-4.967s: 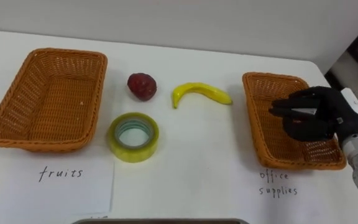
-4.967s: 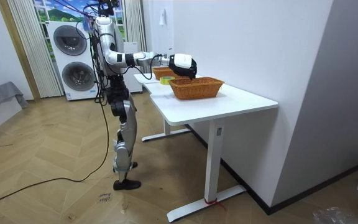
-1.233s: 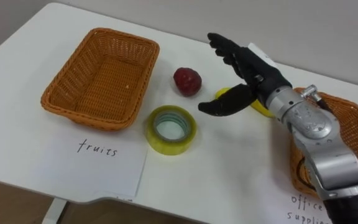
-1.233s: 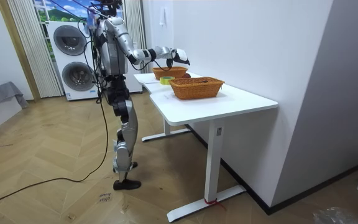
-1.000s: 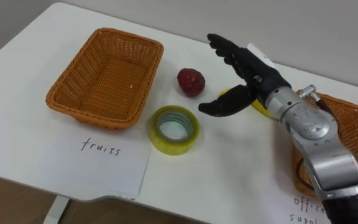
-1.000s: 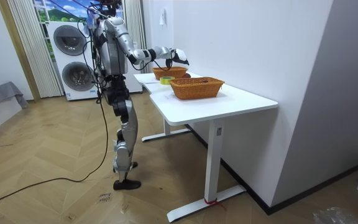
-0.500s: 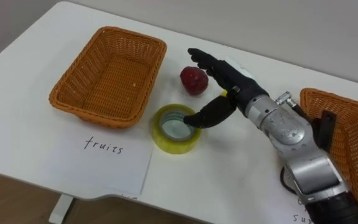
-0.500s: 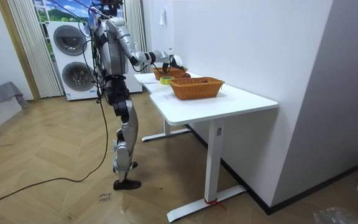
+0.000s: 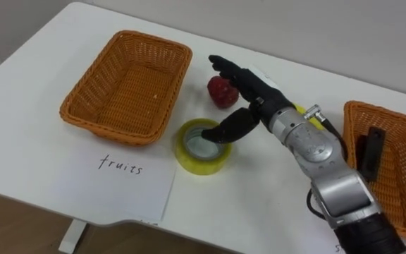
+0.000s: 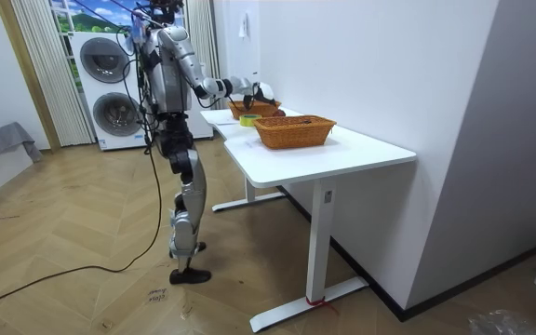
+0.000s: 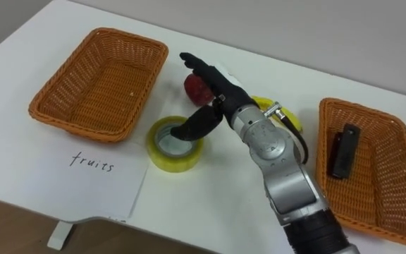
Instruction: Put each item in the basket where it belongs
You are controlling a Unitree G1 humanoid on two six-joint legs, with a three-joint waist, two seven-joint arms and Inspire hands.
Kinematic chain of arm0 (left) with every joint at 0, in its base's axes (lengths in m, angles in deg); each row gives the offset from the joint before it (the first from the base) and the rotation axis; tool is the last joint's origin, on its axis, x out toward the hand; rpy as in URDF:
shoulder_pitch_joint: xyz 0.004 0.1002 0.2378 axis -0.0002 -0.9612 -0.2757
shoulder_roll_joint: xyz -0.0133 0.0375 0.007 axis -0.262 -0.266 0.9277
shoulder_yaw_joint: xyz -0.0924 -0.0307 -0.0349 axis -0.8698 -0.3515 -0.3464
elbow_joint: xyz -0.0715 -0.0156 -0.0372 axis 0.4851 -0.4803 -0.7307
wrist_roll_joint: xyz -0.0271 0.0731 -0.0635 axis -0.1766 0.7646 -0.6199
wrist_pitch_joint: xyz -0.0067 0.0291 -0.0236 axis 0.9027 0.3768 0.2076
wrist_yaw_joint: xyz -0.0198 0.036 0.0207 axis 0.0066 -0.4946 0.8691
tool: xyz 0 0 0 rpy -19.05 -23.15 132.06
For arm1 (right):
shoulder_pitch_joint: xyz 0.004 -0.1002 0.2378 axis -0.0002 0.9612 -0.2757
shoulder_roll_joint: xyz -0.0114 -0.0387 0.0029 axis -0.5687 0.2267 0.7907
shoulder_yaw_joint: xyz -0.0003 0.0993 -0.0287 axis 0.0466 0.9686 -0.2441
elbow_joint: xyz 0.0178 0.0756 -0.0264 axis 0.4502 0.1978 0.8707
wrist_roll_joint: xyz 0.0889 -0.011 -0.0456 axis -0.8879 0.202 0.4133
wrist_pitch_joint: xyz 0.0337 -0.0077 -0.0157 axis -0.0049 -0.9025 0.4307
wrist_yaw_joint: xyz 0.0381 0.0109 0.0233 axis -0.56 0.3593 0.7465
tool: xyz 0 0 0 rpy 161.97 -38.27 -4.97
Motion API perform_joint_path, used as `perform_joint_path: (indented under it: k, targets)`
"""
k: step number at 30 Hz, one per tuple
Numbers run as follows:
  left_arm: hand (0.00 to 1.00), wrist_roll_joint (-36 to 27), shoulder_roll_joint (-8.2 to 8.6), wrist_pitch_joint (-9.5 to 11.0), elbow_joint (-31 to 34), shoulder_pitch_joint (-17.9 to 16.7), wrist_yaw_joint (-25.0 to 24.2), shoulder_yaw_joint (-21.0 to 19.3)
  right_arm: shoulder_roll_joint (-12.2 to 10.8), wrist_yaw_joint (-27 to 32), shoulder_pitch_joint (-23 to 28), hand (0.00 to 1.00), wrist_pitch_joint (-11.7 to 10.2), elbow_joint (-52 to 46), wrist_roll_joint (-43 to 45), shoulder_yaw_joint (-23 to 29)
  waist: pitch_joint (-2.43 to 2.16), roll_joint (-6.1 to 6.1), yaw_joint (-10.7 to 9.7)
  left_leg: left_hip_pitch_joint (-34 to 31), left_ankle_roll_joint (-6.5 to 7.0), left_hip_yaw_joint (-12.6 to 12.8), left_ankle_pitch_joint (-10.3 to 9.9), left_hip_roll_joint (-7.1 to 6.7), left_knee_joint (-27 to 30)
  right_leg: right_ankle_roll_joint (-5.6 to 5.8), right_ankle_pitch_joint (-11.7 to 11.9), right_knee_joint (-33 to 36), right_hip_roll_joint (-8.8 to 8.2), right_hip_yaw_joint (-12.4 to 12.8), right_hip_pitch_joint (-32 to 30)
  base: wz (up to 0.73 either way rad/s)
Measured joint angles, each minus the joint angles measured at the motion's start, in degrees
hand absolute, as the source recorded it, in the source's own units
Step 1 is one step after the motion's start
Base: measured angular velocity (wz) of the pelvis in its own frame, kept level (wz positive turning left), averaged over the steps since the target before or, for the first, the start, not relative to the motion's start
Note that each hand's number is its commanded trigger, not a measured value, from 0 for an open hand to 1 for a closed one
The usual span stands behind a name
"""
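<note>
The robot's black right hand reaches in from the right over a white table. It is spread: the fingers are stretched out straight and slightly apart, and the thumb points down and away from them. The hand holds nothing.

A roll of yellow tape lies flat on the table directly under the thumb, whose tip dips over the roll's centre hole. Whether the thumb touches the roll cannot be told. The outstretched fingers hang over a small red fruit, which sits just behind the tape and is partly covered by them. A yellow banana lies behind the wrist, mostly hidden by the arm.

To the robot's left of the tape stands an orange wicker basket, rectangular, with nothing in it. A white sheet of paper with a handwritten word lies in front of it, its corner just beside the tape. At the far right stands a second orange wicker basket with a dark oblong object lying inside it.

In the room view, the robot stands upright at the table's side, arm extended over the top, with stacked washing machines behind it.
</note>
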Motion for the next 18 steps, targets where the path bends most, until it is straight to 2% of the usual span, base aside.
perform_joint_path:
  k: [11,18]
  targets:
    - [0.00,0.02,0.89,0.00,0.84,-0.21,-0.65,-0.03,-0.29,0.75,-0.37,0.00,0.05,1.42,-0.01,0.00,-0.27,0.00,0.02,0.01,0.03,0.13,0.02,-0.02,-0.02,0.01,0.01,0.02,-0.02,-0.04,0.03,0.00]
    - [0.00,0.03,0.88,0.03,0.89,-0.26,-0.65,-0.02,-0.28,0.74,-0.40,0.00,0.05,1.42,0.01,0.00,-0.25,0.01,0.01,0.08,0.03,0.09,0.03,-0.02,-0.02,0.01,0.01,0.00,-0.03,-0.01,0.07,0.00]
